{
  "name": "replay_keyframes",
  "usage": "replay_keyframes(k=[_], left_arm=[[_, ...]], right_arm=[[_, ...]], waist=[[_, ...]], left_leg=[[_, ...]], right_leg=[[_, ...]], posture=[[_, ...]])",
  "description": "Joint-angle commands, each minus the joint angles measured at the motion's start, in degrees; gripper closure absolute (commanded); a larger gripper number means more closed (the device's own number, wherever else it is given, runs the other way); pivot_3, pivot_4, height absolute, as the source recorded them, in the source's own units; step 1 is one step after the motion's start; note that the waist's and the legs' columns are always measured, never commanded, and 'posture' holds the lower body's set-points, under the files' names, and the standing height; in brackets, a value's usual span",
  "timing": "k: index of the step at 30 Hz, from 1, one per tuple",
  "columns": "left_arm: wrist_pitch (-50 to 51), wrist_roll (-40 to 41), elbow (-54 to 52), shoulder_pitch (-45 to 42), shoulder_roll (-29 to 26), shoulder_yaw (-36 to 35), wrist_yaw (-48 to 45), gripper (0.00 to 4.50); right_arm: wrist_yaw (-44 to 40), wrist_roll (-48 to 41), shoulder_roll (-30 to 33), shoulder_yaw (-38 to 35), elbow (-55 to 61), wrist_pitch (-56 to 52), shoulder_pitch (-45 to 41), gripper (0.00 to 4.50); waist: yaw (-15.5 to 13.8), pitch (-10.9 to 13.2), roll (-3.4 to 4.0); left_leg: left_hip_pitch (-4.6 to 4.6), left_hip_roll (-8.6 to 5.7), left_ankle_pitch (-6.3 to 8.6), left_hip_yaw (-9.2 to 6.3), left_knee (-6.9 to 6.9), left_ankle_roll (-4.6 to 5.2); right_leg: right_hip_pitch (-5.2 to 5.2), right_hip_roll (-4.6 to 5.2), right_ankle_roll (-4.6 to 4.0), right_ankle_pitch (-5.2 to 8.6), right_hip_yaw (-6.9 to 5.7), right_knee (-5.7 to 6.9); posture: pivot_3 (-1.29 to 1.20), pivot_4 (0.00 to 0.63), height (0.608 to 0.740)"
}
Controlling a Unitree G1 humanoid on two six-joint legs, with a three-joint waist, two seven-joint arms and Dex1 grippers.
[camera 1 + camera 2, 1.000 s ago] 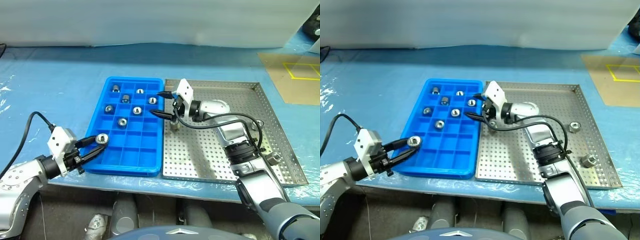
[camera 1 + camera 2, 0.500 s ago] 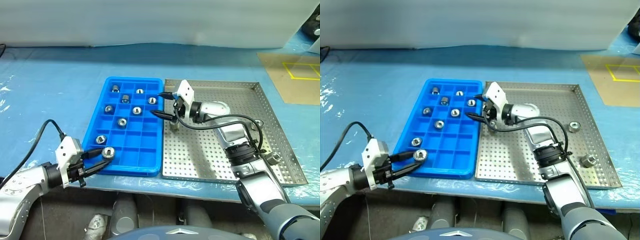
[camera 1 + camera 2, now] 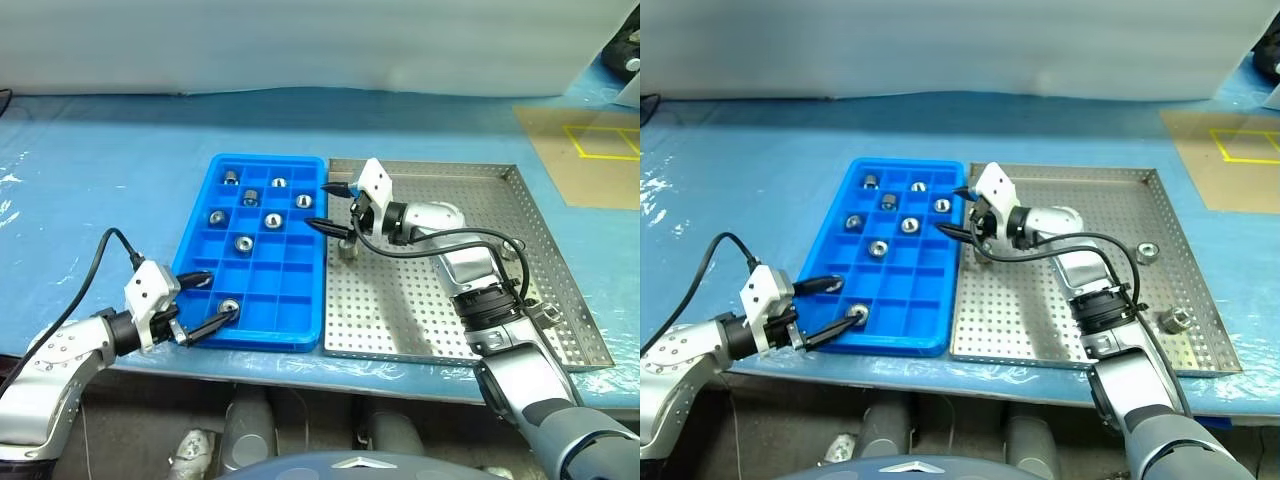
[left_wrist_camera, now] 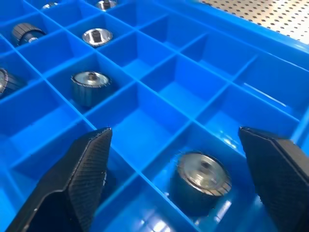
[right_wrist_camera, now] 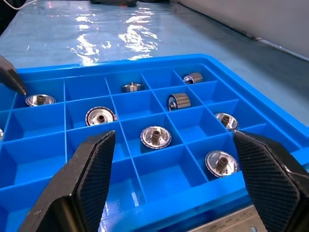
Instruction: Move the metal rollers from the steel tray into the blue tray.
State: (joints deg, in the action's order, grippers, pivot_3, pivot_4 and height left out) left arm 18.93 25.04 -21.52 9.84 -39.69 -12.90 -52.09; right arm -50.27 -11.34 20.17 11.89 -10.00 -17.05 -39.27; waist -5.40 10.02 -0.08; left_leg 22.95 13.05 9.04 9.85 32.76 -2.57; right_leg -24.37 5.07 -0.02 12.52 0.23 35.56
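At the near edge of the blue tray (image 3: pixel 255 250), the left gripper (image 3: pixel 207 300) is standing with its two black fingers spread wide, so it is holding nothing. One roller (image 4: pixel 202 173) is sitting upright in a near compartment, between the fingers but apart from both, which suggests it is being left in its own cell. In the left wrist view the cells beside it are empty, so the near rows are taking the new pieces.

A little farther, another roller (image 3: pixel 200 279) is lying in a cell by the tray's left wall, and seven more are resting one to a cell in the far rows; the grid is keeping them apart.

Beyond, the right gripper (image 3: pixel 331 206) is hovering over the border between the two trays, its fingers released and wide, gripping nothing. A roller (image 3: pixel 347 249) is standing on the steel tray (image 3: pixel 470 185) just below it, probably the next one to pick. Two more pieces (image 3: pixel 1148 251) (image 3: pixel 1174 320) are waiting near the right rim, so the transfer is not finished.
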Motion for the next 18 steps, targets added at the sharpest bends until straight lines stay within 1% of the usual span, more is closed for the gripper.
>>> replay_keyframes(k=[1, 3, 6, 9, 12, 16, 18], left_arm=[[1.75, 4.04, -2.84, -6.20, 0.62, -1.08, 2.03, 0.03], [3.60, 6.75, -3.71, -10.51, 0.93, -0.96, 2.50, 0.03], [5.61, 9.16, -3.99, -15.52, 1.23, 0.69, 2.26, 0.03], [6.01, 9.04, -2.51, -20.28, 3.21, 5.74, 1.09, 0.03], [4.05, 6.71, 0.51, -22.52, 4.75, 10.53, -1.31, 0.03], [4.49, 7.11, 4.45, -25.05, 7.44, 13.61, -2.81, 0.03], [5.00, 7.17, 5.88, -25.67, 7.63, 14.66, -4.29, 0.03]], right_arm=[[-0.64, -0.63, 2.31, -2.16, 3.96, -0.28, 0.70, 0.48], [-1.47, -0.95, 4.43, -2.85, 4.64, -0.81, 1.63, 0.48], [-2.43, -0.93, 7.20, -3.27, 5.59, -1.51, 3.21, 0.48], [-2.92, -0.84, 9.09, -3.29, 7.29, -2.34, 5.71, 0.48], [-2.45, -0.49, 9.29, -2.85, 8.40, -2.79, 7.36, 0.48], [-1.51, -0.32, 8.12, -2.10, 9.80, -3.60, 8.34, 0.48], [-1.33, 0.14, 7.64, -1.43, 9.95, -3.48, 8.87, 0.48]], waist=[[-0.25, 0.00, 0.00], [-0.26, -0.01, -0.02], [-0.06, -0.02, -0.03], [0.10, -0.02, -0.02], [0.71, -0.02, -0.02], [1.40, -0.02, -0.02], [1.47, -0.02, -0.02]], left_leg=[[0.04, 0.00, -0.03, -0.01, 0.00, -0.05], [0.08, -0.02, -0.17, -0.01, 0.06, -0.26], [0.06, -0.08, -0.17, -0.01, 0.16, -0.28], [0.01, -0.05, -0.18, 0.00, 0.18, -0.28], [-0.01, -0.01, -0.19, 0.00, 0.18, -0.28], [0.02, -0.01, -0.19, 0.00, 0.20, -0.27], [0.02, -0.01, -0.19, 0.00, 0.22, -0.27]], right_leg=[[0.01, 0.03, 0.00, 0.00, 0.00, 0.02], [0.01, 0.04, -0.01, 0.00, 0.00, 0.10], [0.02, 0.06, -0.01, -0.01, 0.00, 0.17], [0.02, 0.05, -0.01, -0.01, 0.02, 0.19], [0.01, -0.01, -0.03, -0.02, 0.03, 0.19], [-0.01, 0.00, -0.03, -0.02, 0.03, 0.20], [-0.01, 0.00, -0.05, -0.03, 0.03, 0.20]], posture=[[0.04, 0.150, 0.740], [0.03, 0.150, 0.740], [0.02, 0.150, 0.740], [0.00, 0.150, 0.740], [-0.02, 0.150, 0.740], [-0.03, 0.150, 0.740], [-0.03, 0.150, 0.740]])
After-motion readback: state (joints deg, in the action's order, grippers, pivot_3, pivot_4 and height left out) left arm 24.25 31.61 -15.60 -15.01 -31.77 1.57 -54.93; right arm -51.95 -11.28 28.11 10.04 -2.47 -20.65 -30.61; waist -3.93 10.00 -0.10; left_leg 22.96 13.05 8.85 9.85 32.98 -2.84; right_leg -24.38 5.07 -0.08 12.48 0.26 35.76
